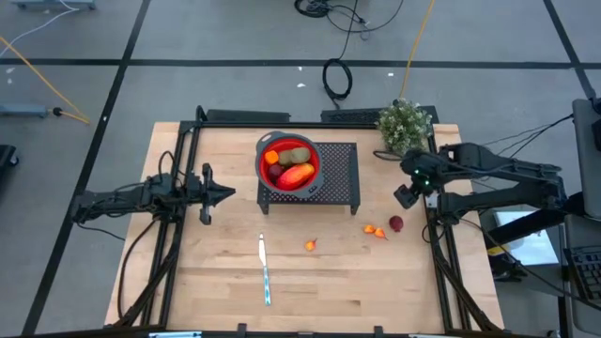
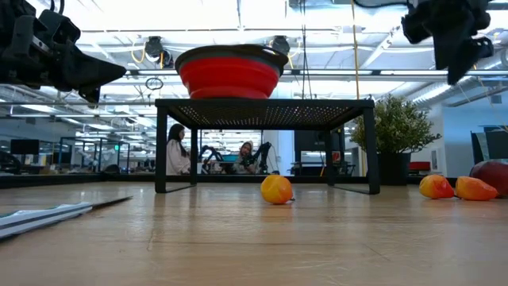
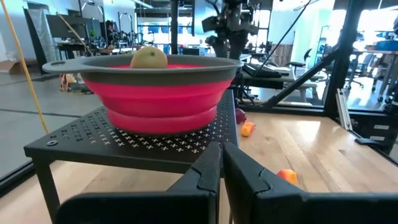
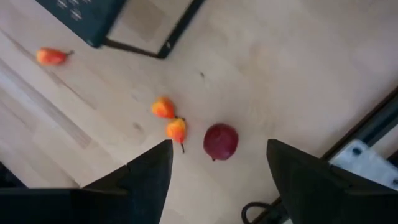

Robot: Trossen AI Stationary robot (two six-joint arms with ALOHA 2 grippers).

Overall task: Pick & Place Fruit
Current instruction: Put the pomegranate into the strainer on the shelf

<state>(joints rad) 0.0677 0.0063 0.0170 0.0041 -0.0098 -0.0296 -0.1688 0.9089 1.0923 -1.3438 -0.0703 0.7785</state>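
Waiting at the left side of the table, the left gripper (image 1: 228, 194) is pinched tight with nothing in it. Next comes the knife (image 1: 265, 271), lying flat near the front edge. Behind it the bowl (image 1: 289, 161) sits on the black stand (image 1: 338, 184) and already has fruit in it. An orange piece (image 1: 310, 245) lies alone in the middle. Two more orange pieces (image 1: 375, 231) lie just beside the dark red fruit (image 1: 396, 223). The right gripper (image 1: 407, 195) hangs above that fruit with its fingers spread wide and empty. I think the step now is picking. It should move toward the front as it lowers. The table frame is close on the right, so room is tight there.
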